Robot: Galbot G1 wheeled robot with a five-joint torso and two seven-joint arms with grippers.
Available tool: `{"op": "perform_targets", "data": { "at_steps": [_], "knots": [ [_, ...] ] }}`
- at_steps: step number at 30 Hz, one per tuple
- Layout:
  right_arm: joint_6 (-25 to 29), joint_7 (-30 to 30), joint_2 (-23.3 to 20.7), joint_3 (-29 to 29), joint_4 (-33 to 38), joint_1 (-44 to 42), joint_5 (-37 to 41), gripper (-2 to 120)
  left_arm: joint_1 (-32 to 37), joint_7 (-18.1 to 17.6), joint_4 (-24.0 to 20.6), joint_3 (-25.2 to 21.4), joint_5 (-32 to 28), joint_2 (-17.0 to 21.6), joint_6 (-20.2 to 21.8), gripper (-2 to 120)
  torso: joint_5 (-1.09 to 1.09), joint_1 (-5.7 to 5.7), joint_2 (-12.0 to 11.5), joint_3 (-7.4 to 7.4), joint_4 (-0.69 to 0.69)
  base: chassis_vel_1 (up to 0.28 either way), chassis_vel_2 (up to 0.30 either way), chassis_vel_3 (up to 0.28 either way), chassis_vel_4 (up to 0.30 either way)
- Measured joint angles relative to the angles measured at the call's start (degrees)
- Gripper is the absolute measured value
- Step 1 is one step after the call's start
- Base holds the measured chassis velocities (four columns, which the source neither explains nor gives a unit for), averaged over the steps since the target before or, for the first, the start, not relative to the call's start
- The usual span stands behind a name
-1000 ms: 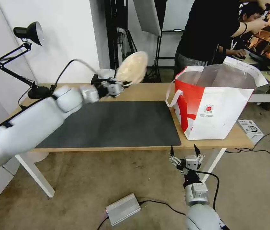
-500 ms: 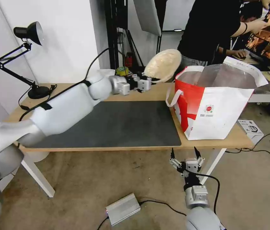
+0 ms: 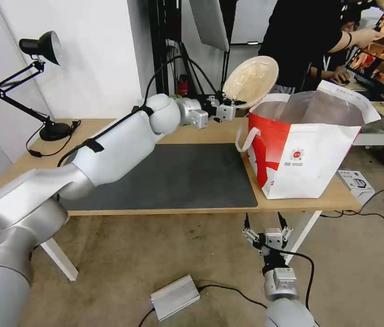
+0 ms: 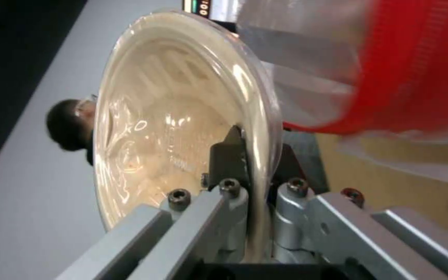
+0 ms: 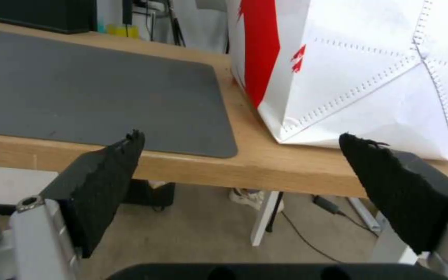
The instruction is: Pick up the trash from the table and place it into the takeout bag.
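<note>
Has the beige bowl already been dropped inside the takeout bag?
No. The left pincer holds the beige bowl tilted on edge in the air, just beside the takeout bag's open top.

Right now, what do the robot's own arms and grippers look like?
Both arms are smooth silver-grey shells with rounded joints. A black cable runs along the left arm, held by a black strap, to the metal left gripper. The right gripper has black pointed fingers with rough pads, bolted to silver brackets, with its own black cable.
</note>
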Motion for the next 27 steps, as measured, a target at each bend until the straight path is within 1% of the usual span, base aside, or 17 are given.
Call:
{"op": "perform_targets", "data": {
  "at_steps": [1,2,7,8,12,14,17,18,21,22,25,27],
  "knots": [
    [0.0,0.0,0.0,0.0,0.0,-0.05,-0.03,97,-0.1,-0.12,0.51,-0.38,0.52,-0.77,-0.05,1,0.0,0.0,0.0,0.0,0.0,0.0,0.0,0.0,0.0],
    [0.0,0.0,0.0,0.0,0.0,-0.05,-0.03,97,-0.1,-0.12,0.51,-0.38,0.52,-0.77,-0.05,1,0.0,0.0,0.0,0.0,0.0,0.0,0.0,0.0,0.0],
    [0.02,0.02,0.0,0.0,0.0,-0.48,-0.27,97,-0.66,-0.32,2.65,-1.16,2.34,-4.1,-0.29,1,0.0,0.0,0.0,0.0,0.0,0.0,0.0,0.0,0.0],
    [0.02,0.02,0.0,0.0,0.0,-0.48,-0.27,97,-0.66,-0.32,2.65,-1.16,2.34,-4.1,-0.29,1,0.0,0.0,0.0,0.0,0.0,0.0,0.0,0.0,0.0],
    [0.03,0.03,0.02,0.06,-0.11,-0.89,-0.56,97,-0.72,-0.33,3.64,-2.12,4.1,-6.5,-0.86,1,0.0,0.0,0.0,0.0,0.0,0.0,0.0,0.0,0.0],
    [0.02,0.03,0.02,0.11,-0.13,-0.98,-0.62,97,-0.7,-0.33,3.88,-2.53,4.61,-7.09,-0.98,1,0.0,0.0,0.0,0.0,0.0,0.0,0.0,0.0,0.0],
    [0.02,0.03,0.03,0.32,-0.15,-1.25,-0.81,97,-0.4,-0.33,5.31,-3.86,6.63,-9.42,-2.02,1,0.0,0.0,0.0,0.0,-0.01,0.0,0.0,0.0,0.0],
    [0.02,0.03,0.03,0.32,-0.15,-1.25,-0.81,97,-0.4,-0.33,5.31,-3.86,6.63,-9.42,-2.02,1,0.0,0.0,0.0,0.0,-0.01,0.0,0.0,0.0,0.0],
    [0.02,0.04,0.11,0.5,-0.22,-1.35,-0.85,97,-0.24,-0.38,7.19,-4.65,7.88,-11.53,-3.11,1,0.0,0.0,0.0,0.0,0.0,0.0,0.0,0.0,0.0],
    [0.02,0.04,0.11,0.5,-0.22,-1.35,-0.85,97,-0.24,-0.38,7.19,-4.65,7.88,-11.53,-3.11,1,0.0,0.0,0.0,0.0,0.0,0.0,0.0,0.0,0.0],
    [0.04,0.05,0.13,0.88,-0.31,-1.68,-0.86,97,-0.12,-0.58,9.29,-5.34,8.93,-13.54,-4.13,1,0.0,0.0,0.0,0.0,-0.01,0.0,0.0,0.0,0.0],
    [0.05,0.05,0.14,0.96,-0.35,-1.73,-0.86,97,-0.12,-0.68,9.88,-5.5,9.25,-13.97,-4.44,1,0.0,0.0,0.0,0.0,-0.01,0.0,0.0,0.0,0.0]
  ]
}}
